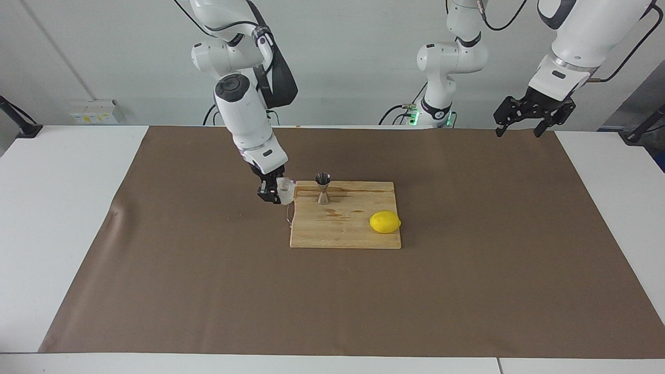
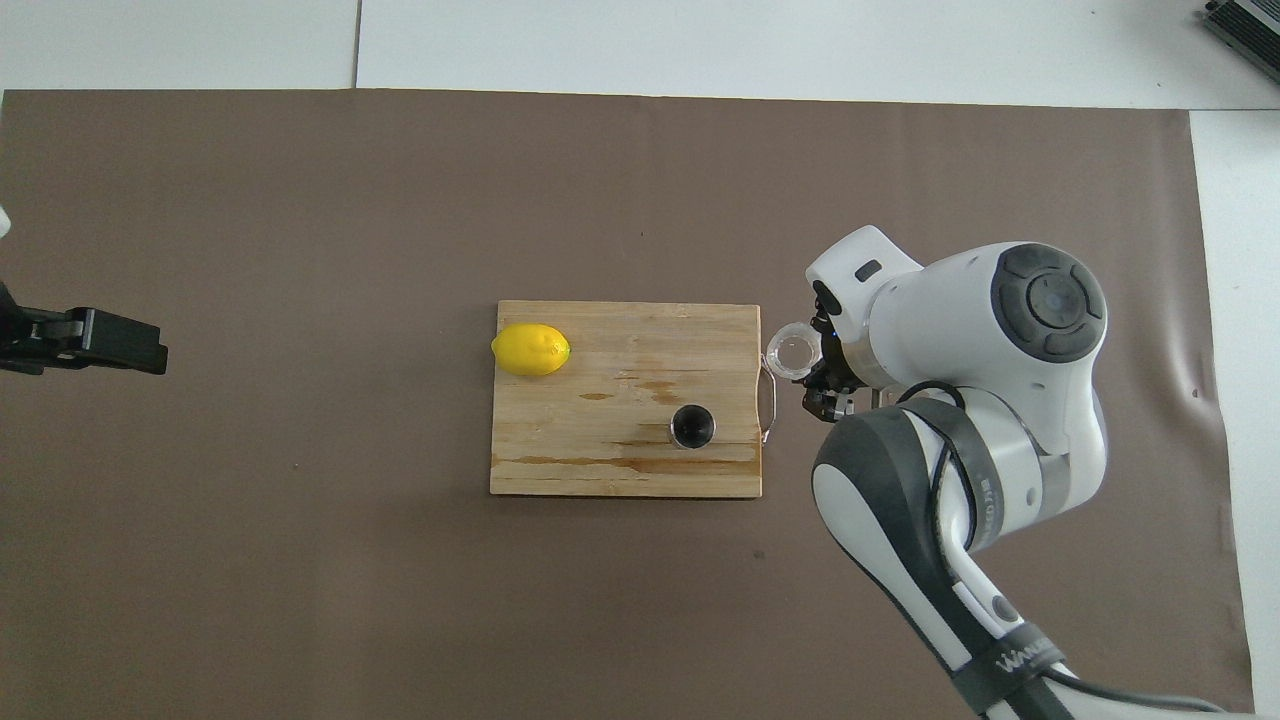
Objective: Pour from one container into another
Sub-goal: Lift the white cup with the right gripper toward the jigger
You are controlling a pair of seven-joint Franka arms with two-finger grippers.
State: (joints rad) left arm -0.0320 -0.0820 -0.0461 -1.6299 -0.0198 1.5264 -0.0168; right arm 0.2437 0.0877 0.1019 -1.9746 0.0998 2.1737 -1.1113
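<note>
My right gripper (image 1: 278,192) is shut on a small clear glass cup (image 1: 286,189), holding it in the air by the handle end of the wooden cutting board (image 1: 348,236). From overhead the glass cup (image 2: 792,350) shows a round open mouth just off the cutting board (image 2: 600,470), with the right gripper (image 2: 818,378) beside it. A shiny metal hourglass jigger (image 1: 323,188) stands upright on the board, apart from the cup; the jigger (image 2: 692,426) has a dark mouth. My left gripper (image 1: 520,130) waits open, raised over the mat's left side; the left gripper (image 2: 140,345) holds nothing.
A yellow lemon (image 1: 385,222) lies on the board toward the left arm's end; the lemon (image 2: 531,349) is farther from the robots than the jigger. A thin metal handle (image 2: 766,400) sticks out of the board. A brown mat (image 1: 467,291) covers the table.
</note>
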